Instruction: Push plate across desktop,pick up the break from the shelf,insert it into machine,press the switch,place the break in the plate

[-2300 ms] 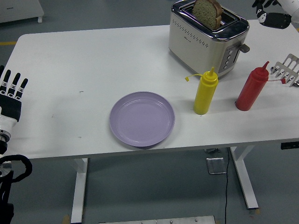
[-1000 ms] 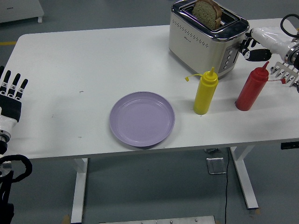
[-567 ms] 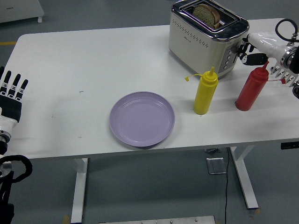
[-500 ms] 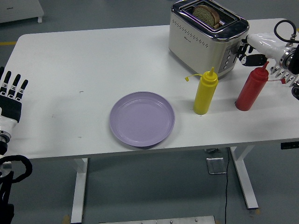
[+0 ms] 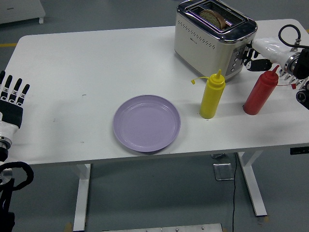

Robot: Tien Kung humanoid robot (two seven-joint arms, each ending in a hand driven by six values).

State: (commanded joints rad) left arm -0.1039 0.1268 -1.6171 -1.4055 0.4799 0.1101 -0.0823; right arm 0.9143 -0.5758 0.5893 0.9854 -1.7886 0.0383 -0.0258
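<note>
Our right hand presses curled fingertips against the toaster at its switch side (whether they grip anything, we cannot tell). We see the bread sunk low in the slot. Our left hand rests open at the table's left edge, the purple plate sits mid-table.

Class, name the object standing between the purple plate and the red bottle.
The yellow squeeze bottle stands between the purple plate and the red bottle, seen in the head view.
</note>
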